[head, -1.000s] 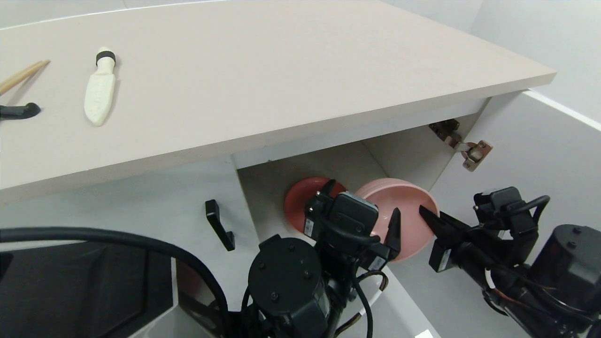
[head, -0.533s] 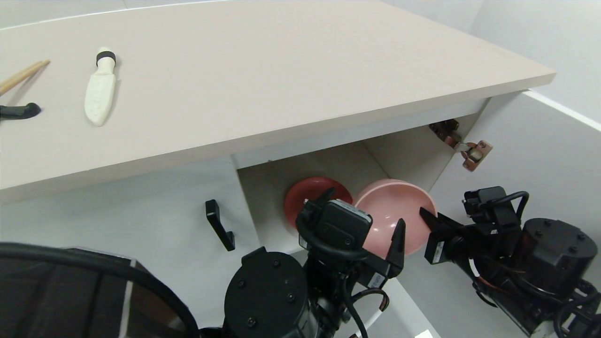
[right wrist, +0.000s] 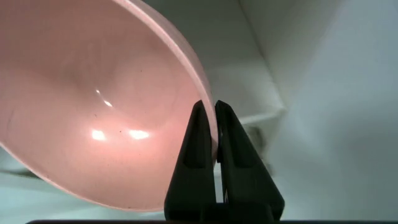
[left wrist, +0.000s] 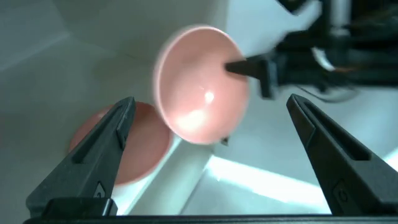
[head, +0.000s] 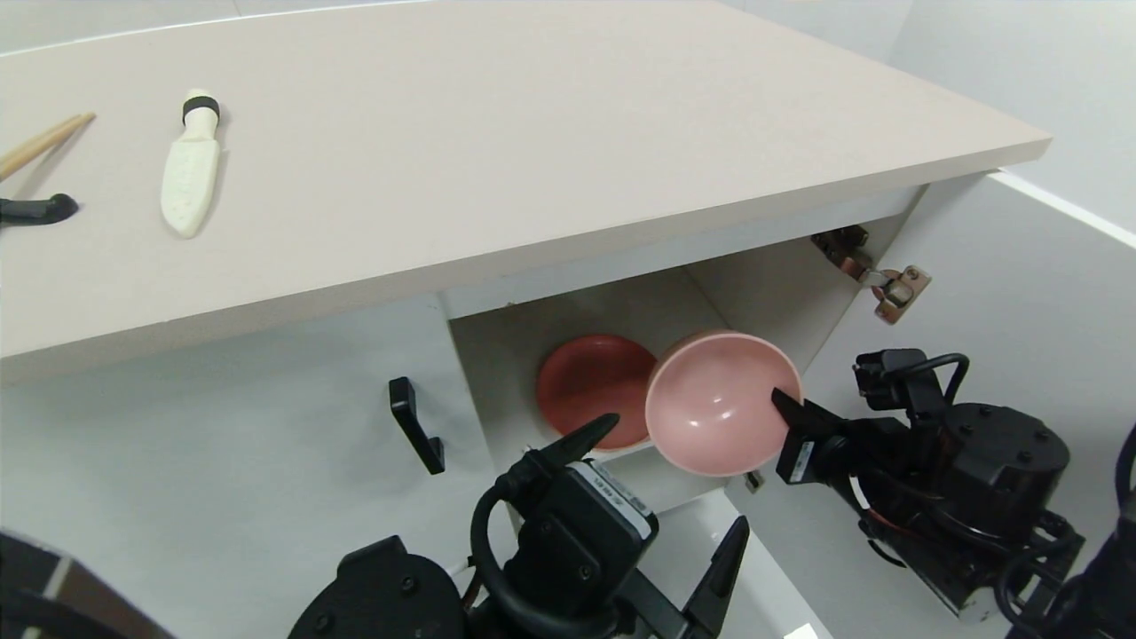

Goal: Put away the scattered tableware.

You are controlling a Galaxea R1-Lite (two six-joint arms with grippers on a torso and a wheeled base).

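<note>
Under the worktop (head: 532, 133) the cupboard opening (head: 621, 306) stands clear of its door (head: 1021, 293), swung wide to the right. Inside, a red bowl (head: 590, 386) takes the left floor. A pink bowl (head: 714, 413), tilted, pinched by the right claw (head: 781, 399), blocks the right half. Free room lies above both. The left claw (head: 676, 470), jaws spread, stands before the sill.

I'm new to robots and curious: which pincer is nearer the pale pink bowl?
Right. The right pincer is shut on the rim of the pink bowl; the left pincer is open, apart from it, not touching.
</note>
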